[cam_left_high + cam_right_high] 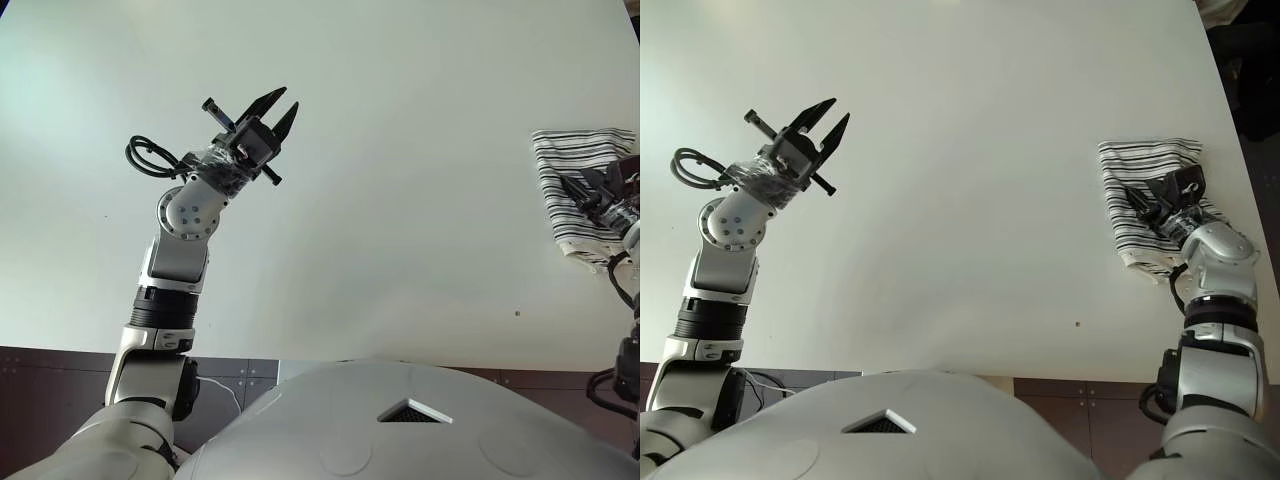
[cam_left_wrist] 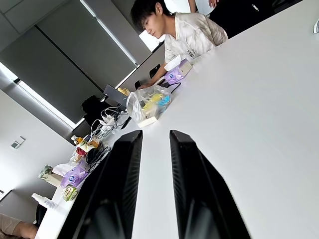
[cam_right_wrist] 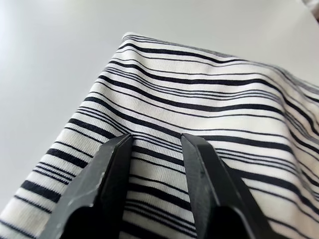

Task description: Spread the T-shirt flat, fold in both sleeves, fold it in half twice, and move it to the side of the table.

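Observation:
The black-and-white striped T-shirt point(image 1: 1145, 180) lies folded into a small rectangle near the right side of the white table point(image 1: 970, 220). My right gripper point(image 1: 1134, 200) is over the shirt, open, its fingertips just above or on the fabric. In the right wrist view the stripes point(image 3: 199, 84) show between the two dark fingers point(image 3: 107, 174), which grasp nothing. My left gripper point(image 1: 837, 112) is raised above the left part of the table, open and empty. It is far from the shirt.
The table's right edge point(image 1: 1228, 110) runs close beside the shirt. In the left wrist view, a person sits at the far end behind a plastic bag point(image 2: 147, 104), a laptop and small clutter. A wide bare tabletop lies between the arms.

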Tool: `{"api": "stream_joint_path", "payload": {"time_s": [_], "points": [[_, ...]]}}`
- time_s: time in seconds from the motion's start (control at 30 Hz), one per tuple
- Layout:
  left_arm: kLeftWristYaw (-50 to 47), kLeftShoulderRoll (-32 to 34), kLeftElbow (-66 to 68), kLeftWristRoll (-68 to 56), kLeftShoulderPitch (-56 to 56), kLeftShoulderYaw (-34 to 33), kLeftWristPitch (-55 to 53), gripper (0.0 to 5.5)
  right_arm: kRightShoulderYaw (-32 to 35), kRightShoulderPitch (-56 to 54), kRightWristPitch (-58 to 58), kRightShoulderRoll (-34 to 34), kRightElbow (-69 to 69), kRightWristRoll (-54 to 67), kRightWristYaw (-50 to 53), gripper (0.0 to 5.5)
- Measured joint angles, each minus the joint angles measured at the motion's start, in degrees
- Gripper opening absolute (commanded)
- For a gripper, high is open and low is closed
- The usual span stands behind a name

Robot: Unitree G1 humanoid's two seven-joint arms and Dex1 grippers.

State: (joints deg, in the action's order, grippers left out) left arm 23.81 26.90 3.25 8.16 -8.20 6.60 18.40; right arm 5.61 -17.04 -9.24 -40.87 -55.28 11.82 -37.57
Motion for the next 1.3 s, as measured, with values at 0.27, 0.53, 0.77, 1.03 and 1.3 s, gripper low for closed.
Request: {"api": "stream_joint_path", "payload": {"time_s": [0.27, 0.53, 0.77, 1.03, 1.3], "points": [[-4.6, -4.1, -1.5, -2.6, -0.4, -3.1, -4.1, 1.02, 2.5, 3.2, -8.6, 2.2, 6.3, -1.4, 4.8, 1.75], [-15.8, -18.5, -10.2, -9.7, 10.7, -5.6, -17.8, 1.02, -5.4, 18.6, 2.7, 28.7, 56.8, -3.2, 30.0, 1.75], [-18.6, -21.4, -0.4, -9.1, 11.7, -6.5, -12.3, 1.02, -6.7, 16.8, 2.3, 33.7, 47.1, -9.7, 35.8, 1.75], [-19.0, -21.8, 15.9, -7.4, 6.8, -6.6, -2.7, 1.02, -3.7, 11.6, -4.0, 33.4, 32.5, -9.9, 36.0, 1.75], [-20.3, -22.7, 19.3, -6.8, 6.2, -6.7, 1.3, 1.02, -3.7, 10.6, -6.7, 34.3, 29.3, -10.8, 36.2, 1.75]]}}
